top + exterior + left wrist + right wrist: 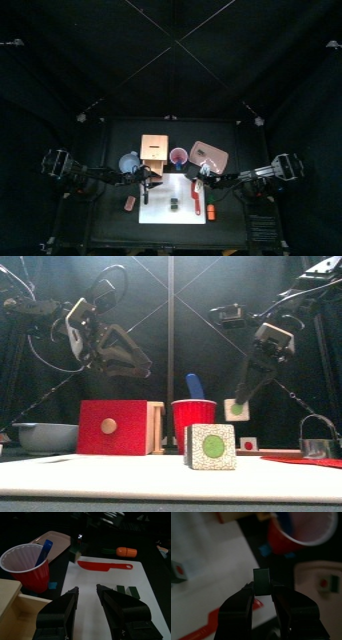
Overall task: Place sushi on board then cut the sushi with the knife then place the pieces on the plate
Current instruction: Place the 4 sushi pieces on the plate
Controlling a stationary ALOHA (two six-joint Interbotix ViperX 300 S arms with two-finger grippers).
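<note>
White board [134, 478] carries speckled, green-centred sushi [211, 447].

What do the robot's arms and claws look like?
Two thin black arms, the left arm and the right arm, with black cables looping around them. Each ends in a claw, the left claw and the right claw, made of two chunky black jaws under a pale plate.

On the black table [110, 140] are set 1 white cutting board [174, 217], 1 wooden box [152, 149], 1 red cup [179, 155], 1 blue-grey bowl [47, 438] and 1 pink tray [211, 152].
</note>
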